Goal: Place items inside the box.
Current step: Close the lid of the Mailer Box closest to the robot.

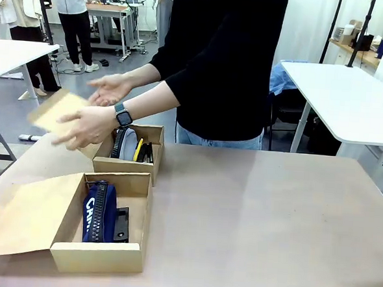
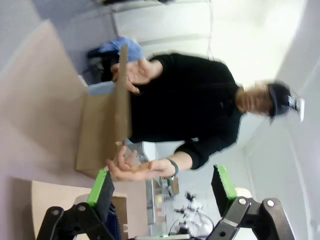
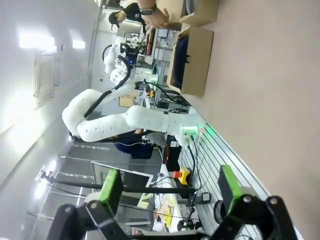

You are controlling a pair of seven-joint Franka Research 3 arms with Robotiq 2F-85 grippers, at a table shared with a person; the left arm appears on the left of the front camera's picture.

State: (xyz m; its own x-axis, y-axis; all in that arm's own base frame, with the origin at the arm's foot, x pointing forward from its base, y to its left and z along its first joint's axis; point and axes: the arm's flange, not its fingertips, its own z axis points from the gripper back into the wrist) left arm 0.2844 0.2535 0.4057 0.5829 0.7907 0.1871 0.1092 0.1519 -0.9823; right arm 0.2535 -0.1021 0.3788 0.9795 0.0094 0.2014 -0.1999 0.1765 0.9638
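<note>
Nearest on the tan worktop (image 1: 259,213), an open cardboard box (image 1: 100,254) holds a navy pencil case (image 1: 98,211) with white lettering beside a black stapler (image 1: 121,224). Just behind, touching it, a second open box (image 1: 126,165) holds a grey pencil case (image 1: 128,143), a yellow knife (image 1: 138,149) and dark items. A person's hands (image 1: 88,125) grip its flap. The left pincer (image 2: 162,187) and right pincer (image 3: 167,186) both hang released, grasping nothing.

Right gripper (image 3: 167,192) open above the table (image 3: 265,100).
White left arm (image 3: 115,120) stands beside two cardboard boxes (image 3: 192,62); a person's hand (image 3: 157,17) reaches in.
</note>
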